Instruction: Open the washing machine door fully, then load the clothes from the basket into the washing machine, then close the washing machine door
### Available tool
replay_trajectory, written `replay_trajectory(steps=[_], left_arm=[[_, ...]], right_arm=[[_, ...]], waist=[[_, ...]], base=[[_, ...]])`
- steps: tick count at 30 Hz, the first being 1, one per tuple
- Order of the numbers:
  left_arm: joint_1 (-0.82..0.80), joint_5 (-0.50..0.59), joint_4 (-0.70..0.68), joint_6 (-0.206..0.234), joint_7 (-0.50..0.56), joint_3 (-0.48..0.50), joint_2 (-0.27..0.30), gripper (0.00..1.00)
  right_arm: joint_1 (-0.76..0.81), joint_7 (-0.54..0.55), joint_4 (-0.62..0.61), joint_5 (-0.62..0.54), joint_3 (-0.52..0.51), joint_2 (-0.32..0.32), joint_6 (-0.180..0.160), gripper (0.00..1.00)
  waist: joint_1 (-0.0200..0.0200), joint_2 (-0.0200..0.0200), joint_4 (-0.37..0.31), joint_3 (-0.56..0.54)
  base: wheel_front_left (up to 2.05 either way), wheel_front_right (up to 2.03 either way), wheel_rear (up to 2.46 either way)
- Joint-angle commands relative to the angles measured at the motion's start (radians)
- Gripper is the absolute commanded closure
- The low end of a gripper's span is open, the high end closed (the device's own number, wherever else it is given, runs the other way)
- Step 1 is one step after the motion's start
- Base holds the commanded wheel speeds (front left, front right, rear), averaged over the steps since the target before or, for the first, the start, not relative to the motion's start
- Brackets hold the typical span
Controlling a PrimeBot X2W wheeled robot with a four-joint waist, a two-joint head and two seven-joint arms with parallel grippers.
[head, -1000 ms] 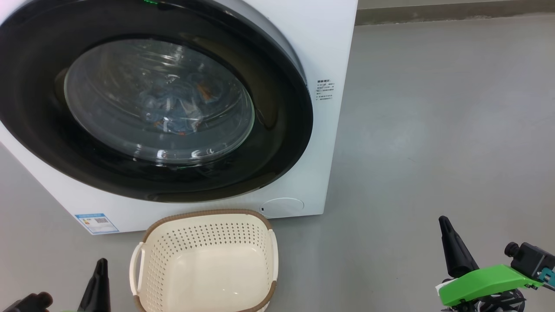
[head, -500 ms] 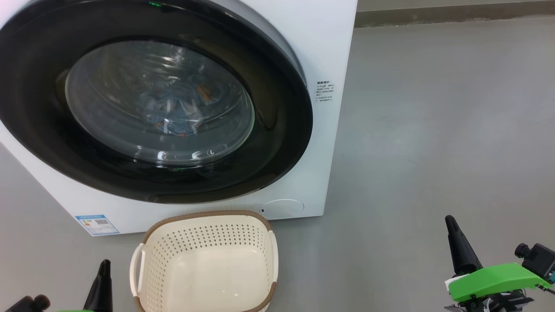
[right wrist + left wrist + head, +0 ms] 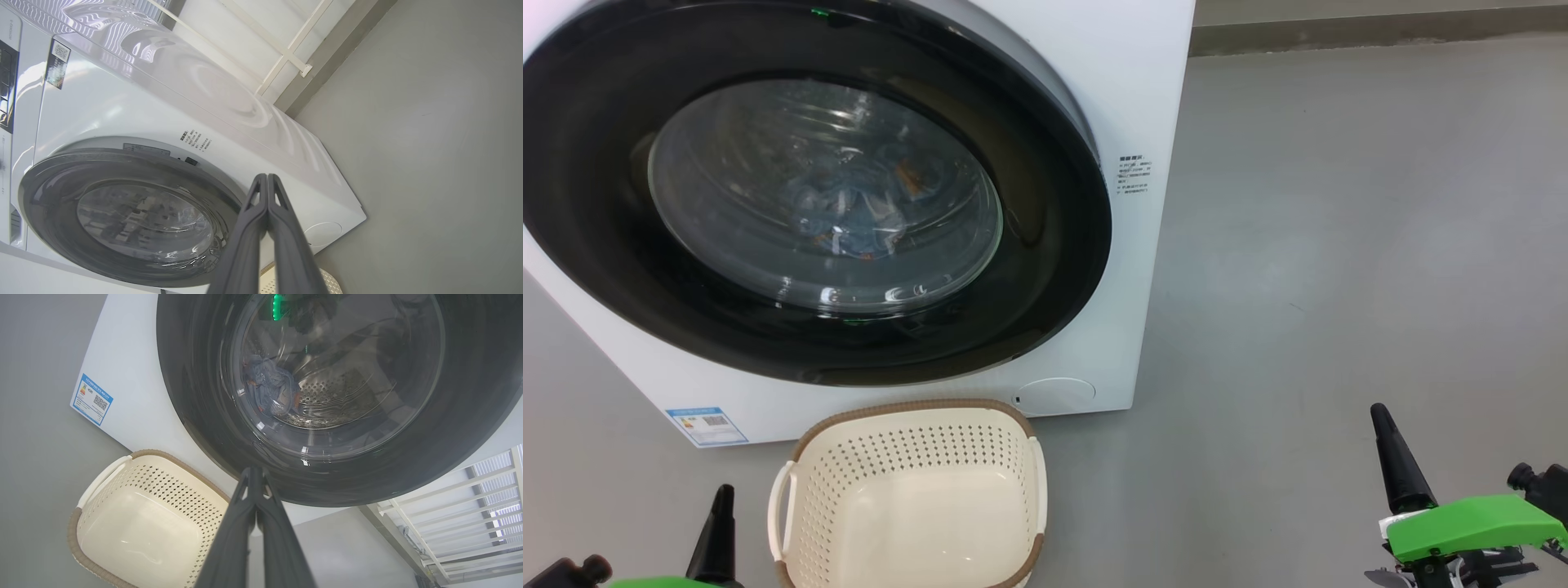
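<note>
The white washing machine (image 3: 1147,90) stands before me with its door (image 3: 1045,269) shut flat against the front. Through the glass window I see the light blue clothes (image 3: 858,204) lying in the steel drum, and again in the left wrist view (image 3: 269,388). The cream basket (image 3: 907,406) sits on the floor under the door, nothing inside it. My left gripper (image 3: 721,494) is low at the bottom left beside the basket, its fingers pressed together (image 3: 254,471). My right gripper (image 3: 1379,412) is far to the right over bare floor, also shut (image 3: 266,177), holding nothing.
Grey floor (image 3: 1339,245) stretches wide to the right of the machine. A wall base (image 3: 1380,28) runs along the back. A white slatted rack (image 3: 470,506) stands beyond the machine in the left wrist view. A blue label (image 3: 704,423) marks the machine's lower left corner.
The right gripper has drifted a little to the right. The left gripper has barely moved. The head view has shifted slightly. Door, clothes and basket stay as they were.
</note>
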Motion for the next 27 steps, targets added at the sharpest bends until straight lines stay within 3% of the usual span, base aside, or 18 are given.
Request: replay_trajectory(steps=[1, 27], left_arm=[[-0.048, -0.032, -0.016, -0.001, 0.009, 0.027, 0.008, 1.00], [-0.075, -0.299, -0.005, -0.001, 0.086, 0.051, -0.020, 1.00]], right_arm=[[-0.019, 0.009, -0.032, 0.035, 0.003, -0.002, 0.001, 1.00], [-0.020, 0.087, -0.052, 0.291, -0.043, 0.015, 0.001, 1.00]], waist=[[-0.0001, 0.0000, 0.000, -0.001], [-0.0001, 0.0000, 0.000, -0.011]], base=[[0.00, 0.00, 0.00], [0.00, 0.00, 0.00]])
